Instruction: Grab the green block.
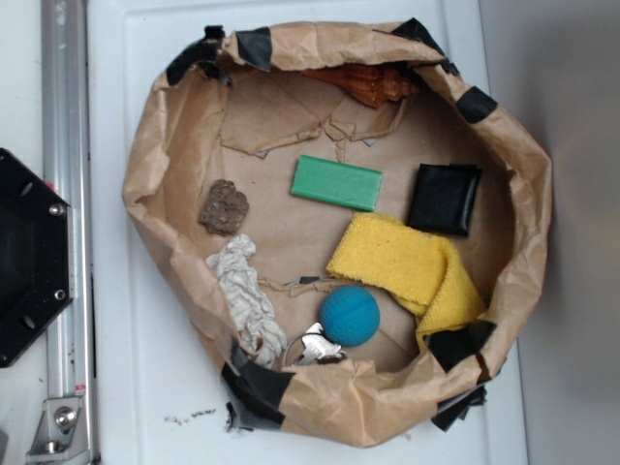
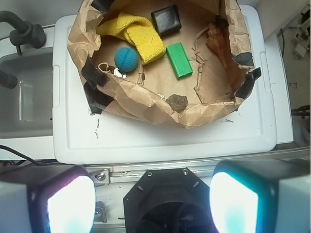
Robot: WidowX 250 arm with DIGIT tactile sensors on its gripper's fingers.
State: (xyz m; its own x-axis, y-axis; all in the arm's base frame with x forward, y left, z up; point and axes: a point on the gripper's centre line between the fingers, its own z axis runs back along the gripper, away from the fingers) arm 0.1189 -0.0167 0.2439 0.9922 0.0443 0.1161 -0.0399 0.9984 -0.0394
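Hovering well back, gripper (image 2: 153, 204) gaping wide, holding nothing. Eyeing green block (image 1: 337, 183): looking light, stiff, matte; pinching across short sides.

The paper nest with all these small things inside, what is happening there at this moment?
Nothing is being handled yet. The green block lies flat on the brown paper, apart from the black pad and the yellow cloth. A blue ball sits below the cloth. The gripper is high above and outside the nest, its fingers wide apart with nothing between them, so the grab has not begun.
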